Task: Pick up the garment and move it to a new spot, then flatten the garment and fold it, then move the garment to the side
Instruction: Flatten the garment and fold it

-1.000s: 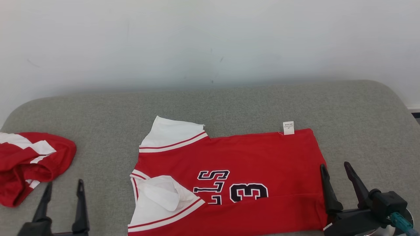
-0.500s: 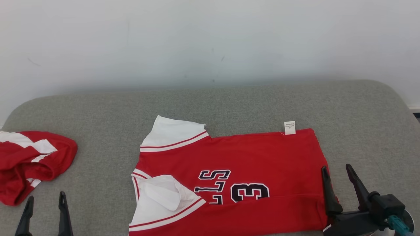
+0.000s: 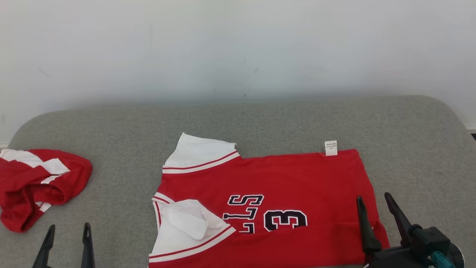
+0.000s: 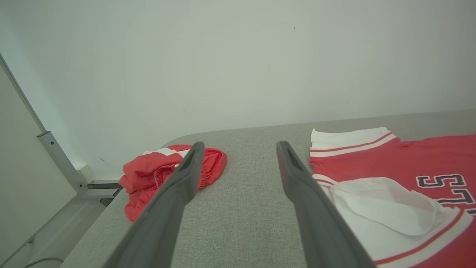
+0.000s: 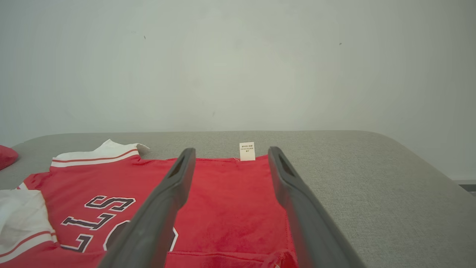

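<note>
Two pairs of dark fingers stand spread wide and empty, gripping nothing. Under and just ahead of the right fingers lies the hem end of the red jersey, spread flat on the grey tabletop, its small white care label poking out at the far edge beyond them. The left fingers hover clear of it, with the jersey's white sleeves off to their right and a crumpled red-and-white garment ahead to their left

Left gripper low at lower left, jaws apart, empty; right gripper likewise.
</note>
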`<state>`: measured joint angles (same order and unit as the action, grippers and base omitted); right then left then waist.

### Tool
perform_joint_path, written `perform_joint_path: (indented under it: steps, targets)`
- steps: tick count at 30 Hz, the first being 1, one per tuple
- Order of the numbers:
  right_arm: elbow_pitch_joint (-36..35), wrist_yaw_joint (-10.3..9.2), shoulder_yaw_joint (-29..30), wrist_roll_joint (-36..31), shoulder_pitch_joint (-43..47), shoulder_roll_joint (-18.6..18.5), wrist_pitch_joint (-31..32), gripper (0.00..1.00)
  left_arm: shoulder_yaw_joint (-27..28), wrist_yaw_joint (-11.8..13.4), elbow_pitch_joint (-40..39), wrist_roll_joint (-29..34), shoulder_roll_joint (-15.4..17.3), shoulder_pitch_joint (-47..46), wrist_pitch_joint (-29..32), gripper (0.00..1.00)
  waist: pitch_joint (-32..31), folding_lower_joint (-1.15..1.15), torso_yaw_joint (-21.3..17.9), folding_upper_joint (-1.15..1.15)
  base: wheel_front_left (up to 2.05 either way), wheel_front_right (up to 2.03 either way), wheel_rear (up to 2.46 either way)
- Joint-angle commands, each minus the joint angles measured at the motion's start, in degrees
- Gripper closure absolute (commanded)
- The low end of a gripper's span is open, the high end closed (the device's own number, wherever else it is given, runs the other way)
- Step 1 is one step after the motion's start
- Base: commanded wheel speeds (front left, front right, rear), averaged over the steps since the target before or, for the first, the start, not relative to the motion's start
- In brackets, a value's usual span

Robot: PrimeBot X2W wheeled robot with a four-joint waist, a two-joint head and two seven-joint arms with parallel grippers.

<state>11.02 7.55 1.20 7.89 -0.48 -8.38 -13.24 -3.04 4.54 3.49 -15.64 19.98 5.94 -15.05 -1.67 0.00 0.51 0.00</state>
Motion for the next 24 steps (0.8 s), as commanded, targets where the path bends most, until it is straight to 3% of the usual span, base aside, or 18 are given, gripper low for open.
perform_joint_path:
  steps: [1, 24]
  targets:
    - [-0.64, -0.14, 0.2, -0.3, 1.02, 0.51, 0.01, 0.0, -0.08, -0.16, 0.06, 0.43, -0.52, 0.62, -0.18, 0.0, -0.08, 0.0, 0.13, 0.0, 0.0, 0.0, 0.0]
    - [-2.84, -0.14, 1.07, -0.71, 3.31, 2.28, 1.1, 0.0, 1.44, -0.85, 1.12, -0.53, -2.48, -0.46, -0.18, 0.0, 0.6, 0.0, -0.38, 0.0, 0.0, 0.0, 0.0]
